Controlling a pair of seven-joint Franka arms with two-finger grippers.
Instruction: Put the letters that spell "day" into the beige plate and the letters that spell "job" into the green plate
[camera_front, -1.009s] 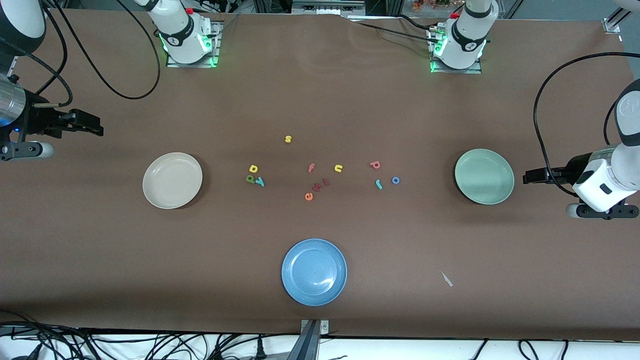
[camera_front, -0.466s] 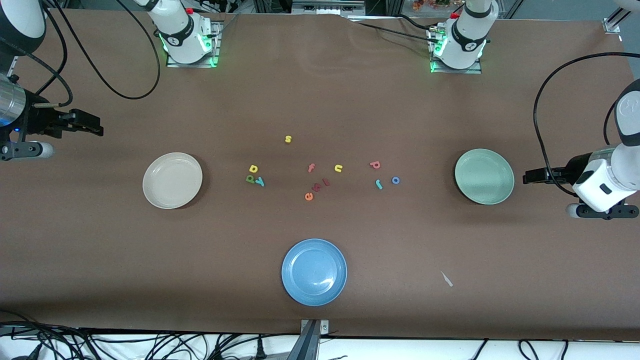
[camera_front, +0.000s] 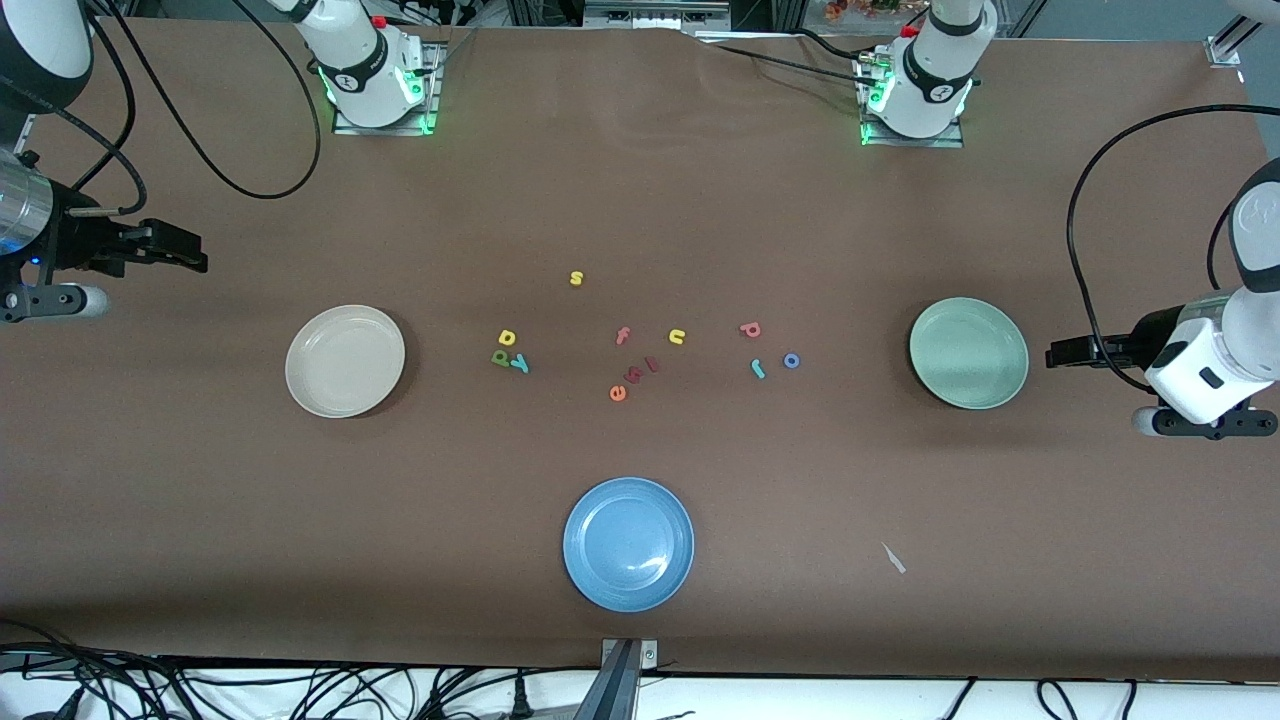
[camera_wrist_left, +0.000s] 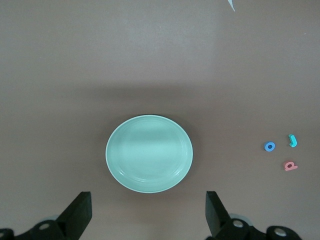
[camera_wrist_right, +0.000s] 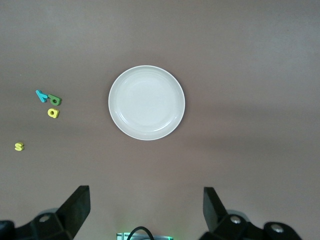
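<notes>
The beige plate (camera_front: 345, 360) (camera_wrist_right: 146, 102) and the green plate (camera_front: 968, 352) (camera_wrist_left: 149, 153) both lie bare. The yellow a (camera_front: 507, 338) (camera_wrist_right: 53, 113), green d (camera_front: 499, 357) (camera_wrist_right: 54, 100) and teal y (camera_front: 519, 364) (camera_wrist_right: 41, 95) cluster mid-table, toward the beige plate. Toward the green plate lie the teal j (camera_front: 758, 369) (camera_wrist_left: 293, 141), blue o (camera_front: 791, 360) (camera_wrist_left: 269, 146) and pinkish b (camera_front: 750, 329) (camera_wrist_left: 290, 165). My right gripper (camera_front: 192, 254) (camera_wrist_right: 146, 205) hangs open at the right arm's end. Open as well, my left gripper (camera_front: 1058, 354) (camera_wrist_left: 148, 210) hangs at the left arm's end, beside the green plate.
A blue plate (camera_front: 628, 543) sits near the front camera. Loose among the two clusters are a yellow s (camera_front: 576, 278), pink f (camera_front: 622, 336), yellow u (camera_front: 677, 337), orange e (camera_front: 617, 393) and two reddish pieces. A white scrap (camera_front: 893, 558) lies on the brown table.
</notes>
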